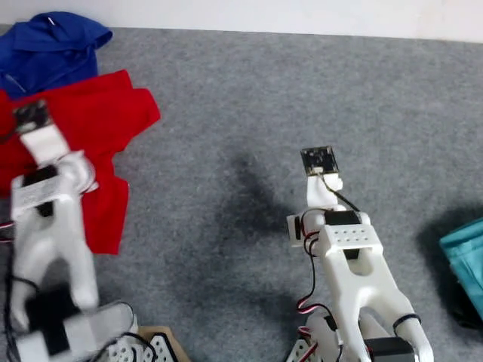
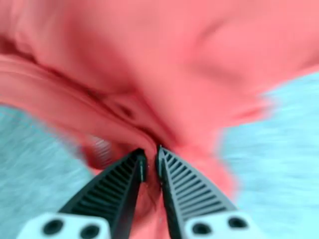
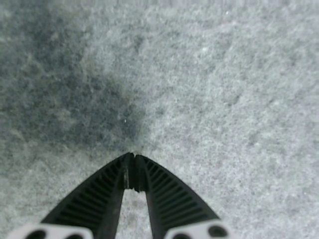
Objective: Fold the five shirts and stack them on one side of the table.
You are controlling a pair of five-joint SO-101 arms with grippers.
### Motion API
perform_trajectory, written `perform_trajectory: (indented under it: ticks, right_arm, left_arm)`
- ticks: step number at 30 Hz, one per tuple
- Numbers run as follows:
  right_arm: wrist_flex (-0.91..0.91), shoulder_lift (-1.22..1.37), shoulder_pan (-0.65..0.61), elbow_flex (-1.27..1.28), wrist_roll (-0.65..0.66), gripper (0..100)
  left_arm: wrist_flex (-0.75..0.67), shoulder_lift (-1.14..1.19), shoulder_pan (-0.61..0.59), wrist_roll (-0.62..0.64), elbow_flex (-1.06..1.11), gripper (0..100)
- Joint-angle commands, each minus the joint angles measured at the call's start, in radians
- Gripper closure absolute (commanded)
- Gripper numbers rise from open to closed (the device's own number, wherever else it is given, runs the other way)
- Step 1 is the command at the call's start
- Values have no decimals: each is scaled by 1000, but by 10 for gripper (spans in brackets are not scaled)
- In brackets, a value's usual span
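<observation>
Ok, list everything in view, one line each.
red shirt: one, red, crumpled at the table's left side
blue shirt: one, blue, far left corner, next to the red shirt
teal shirt: one, teal, right edge, partly cut off
table: one, grey covering, under everything
board: one, tan, near edge by the left arm's base
left arm: one, white, over the red shirt, jaws shut on its fabric
right arm: one, white, mid-table, jaws shut over bare covering

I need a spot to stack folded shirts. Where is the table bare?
Bare: the grey table between the red shirt and the teal shirt, around the right gripper. Crowded: the left, where the blue shirt meets the red.
</observation>
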Motion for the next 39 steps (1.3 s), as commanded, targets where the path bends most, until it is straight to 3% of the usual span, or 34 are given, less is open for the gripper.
perform_trajectory:
  ticks: [1, 4, 8, 14, 18, 26, 34, 39]
  right_arm:
    - [-13, -19, -5, -7, 5, 991]
    - [-13, -21, -1, -7, 5, 991]
    - [-13, -21, 1, -7, -3, 991]
    - [-15, -22, 33, -12, -74, 991]
    - [-15, -22, 35, -12, -74, 991]
    - [-15, -22, 35, -13, -74, 991]
    - [-41, -22, 36, -13, -126, 991]
    - [-41, -22, 36, -13, -132, 991]
  left_arm:
    - [26, -254, 242, 68, -30, 994]
    - [12, -375, 466, 95, -31, 994]
    - [-175, -458, 720, 170, -31, 994]
    - [-631, -483, 974, 176, -31, 994]
    - [-830, -486, 1030, 170, -91, 994]
    - [-572, -489, 800, 175, -346, 994]
    - [-44, -483, 593, 173, -343, 994]
    - [23, -489, 496, 175, -275, 994]
